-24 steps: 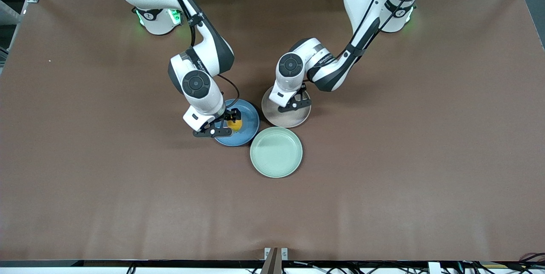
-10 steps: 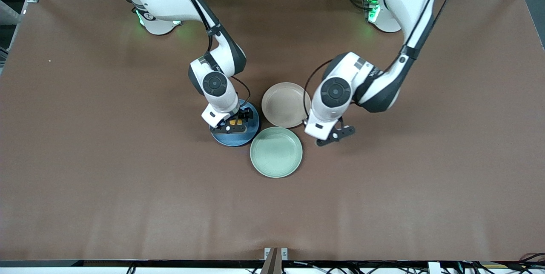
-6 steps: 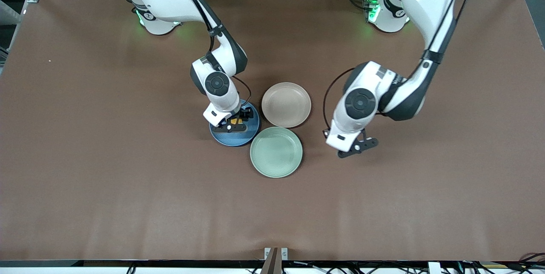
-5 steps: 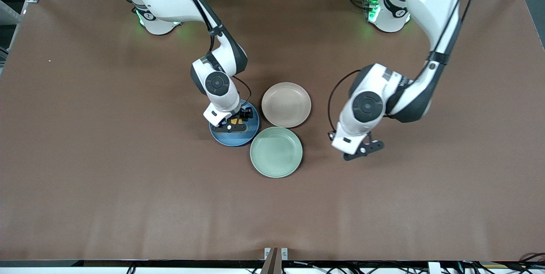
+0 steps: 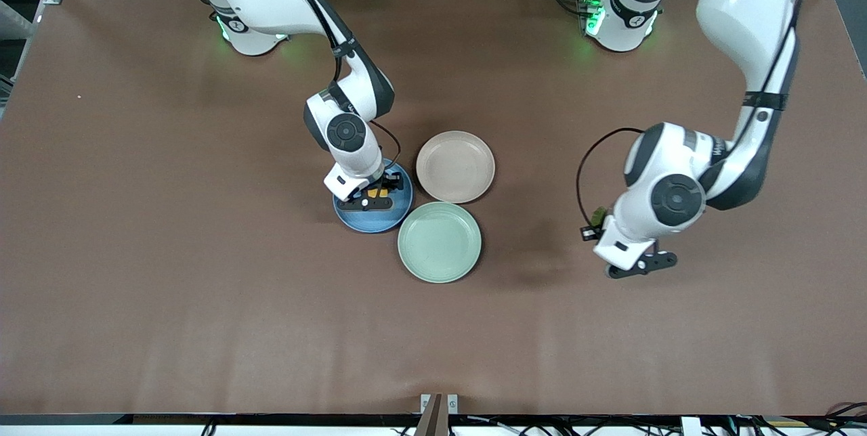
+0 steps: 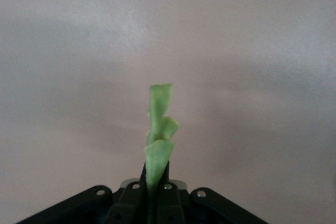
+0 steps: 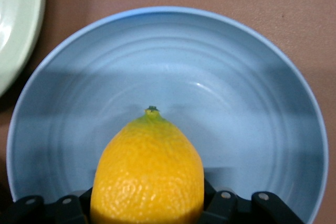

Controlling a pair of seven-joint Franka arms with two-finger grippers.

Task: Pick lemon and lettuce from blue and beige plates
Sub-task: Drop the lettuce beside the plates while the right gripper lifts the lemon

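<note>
The yellow-orange lemon rests in the blue plate, and my right gripper is shut on its sides. From the front, that gripper sits low over the blue plate with the lemon between its fingers. My left gripper is shut on the green lettuce, which sticks out past the fingertips. It hangs over bare table toward the left arm's end, with the lettuce showing at its tip. The beige plate holds nothing.
A mint-green plate lies nearer the front camera, touching the blue and beige plates; its rim shows in the right wrist view. Brown table surface stretches all around the plates.
My right gripper has closed on the lemon in the blue plate. My left arm has carried the lettuce away from the beige plate toward its own end of the table.
</note>
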